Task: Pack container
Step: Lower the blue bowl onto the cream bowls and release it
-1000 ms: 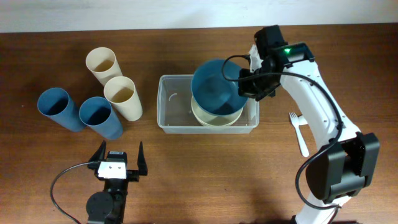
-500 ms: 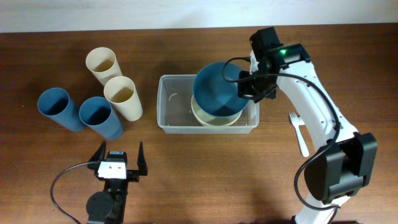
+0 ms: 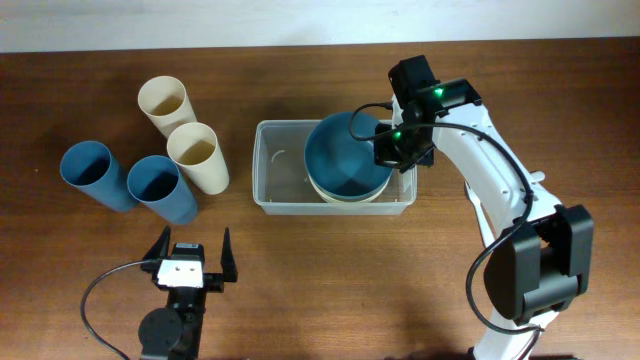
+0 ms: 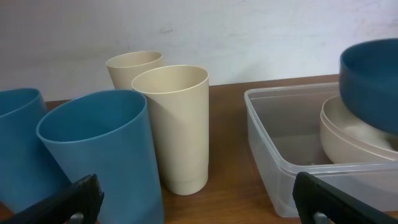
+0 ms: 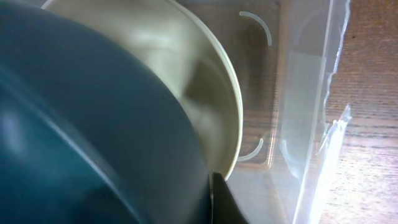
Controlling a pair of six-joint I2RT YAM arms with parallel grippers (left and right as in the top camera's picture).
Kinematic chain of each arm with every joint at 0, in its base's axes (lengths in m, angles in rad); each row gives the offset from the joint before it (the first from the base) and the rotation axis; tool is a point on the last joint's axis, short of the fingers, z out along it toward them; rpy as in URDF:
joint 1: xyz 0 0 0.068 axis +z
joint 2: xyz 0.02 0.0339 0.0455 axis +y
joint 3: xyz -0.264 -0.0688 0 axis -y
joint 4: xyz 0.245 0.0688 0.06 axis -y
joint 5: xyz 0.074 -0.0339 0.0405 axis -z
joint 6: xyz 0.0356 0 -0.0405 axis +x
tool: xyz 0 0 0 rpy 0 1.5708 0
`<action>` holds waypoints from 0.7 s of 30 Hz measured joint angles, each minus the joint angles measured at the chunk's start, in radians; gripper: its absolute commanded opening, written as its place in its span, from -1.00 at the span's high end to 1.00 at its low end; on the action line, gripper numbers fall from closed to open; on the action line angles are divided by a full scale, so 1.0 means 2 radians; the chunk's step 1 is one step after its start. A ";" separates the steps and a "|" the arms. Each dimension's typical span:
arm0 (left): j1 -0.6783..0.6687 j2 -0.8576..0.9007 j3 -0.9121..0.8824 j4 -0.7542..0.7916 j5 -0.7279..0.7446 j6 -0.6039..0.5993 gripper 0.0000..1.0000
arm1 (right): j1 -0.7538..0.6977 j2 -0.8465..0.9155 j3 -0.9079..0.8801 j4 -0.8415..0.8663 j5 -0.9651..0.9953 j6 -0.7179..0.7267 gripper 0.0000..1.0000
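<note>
Wooden table (image 3: 330,285), container (image 3: 278,172) whole overhead, cropped at wrists

You can read no words, numbers, brands or signs on anything in these pictures
</note>
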 measured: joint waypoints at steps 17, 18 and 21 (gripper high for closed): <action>0.000 0.000 0.000 0.000 0.000 0.000 -0.99 | 0.000 0.000 0.000 -0.003 0.000 0.001 0.58; 0.000 0.000 0.000 0.000 0.000 0.000 -0.99 | 0.000 0.000 0.002 -0.009 0.000 -0.001 0.58; 0.000 0.000 0.000 0.000 0.000 0.000 -0.99 | -0.004 0.000 0.020 -0.036 0.000 -0.006 0.49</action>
